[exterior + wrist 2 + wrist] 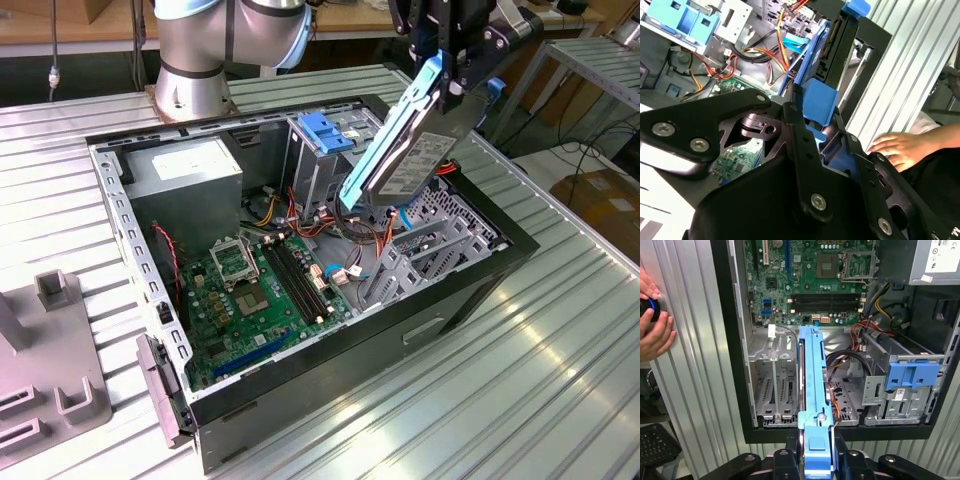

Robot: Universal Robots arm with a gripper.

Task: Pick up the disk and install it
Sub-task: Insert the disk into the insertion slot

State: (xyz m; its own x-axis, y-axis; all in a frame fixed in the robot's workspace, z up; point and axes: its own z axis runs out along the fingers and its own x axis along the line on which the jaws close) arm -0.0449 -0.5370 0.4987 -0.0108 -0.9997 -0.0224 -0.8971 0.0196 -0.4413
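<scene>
**While the disk hangs over the open case: pick done, install pending**

Though the pick-up part is judged complete, the disk (405,150) is not yet seated in any bay.

- **Item held.** The disk is clear of every surface and steeply tilted in the exterior view. Its upper end is in the gripper (450,75) and its lower end points down into the computer case (470,290). The jaws are closed on the blue rail at that upper end. In the first wrist view a finger stands on either side of the rail (812,390).
- **Location.** It hangs above the side of the case towards the exterior view's right, over the perforated metal bay (440,225) and just beside the drive cage with the blue handle (325,135).
- **Remaining work.** Judged from position alone, lowering, aligning and seating the disk are all left. Which slot receives it cannot be told.
- **Edges near the load.** The cage wall and its blue handle stand close by, and the black case rim is below. Loose red, yellow and black cables (300,215) lie near the disk's lower end and could snag.
- **Open room.** The air above the case is free. The motherboard (250,290) and the grey power-supply box (185,170) are well apart from the disk.
- **Other.** A person's hand (652,325) rests on the ribbed table (560,380) beside the case, outside its walls.
</scene>
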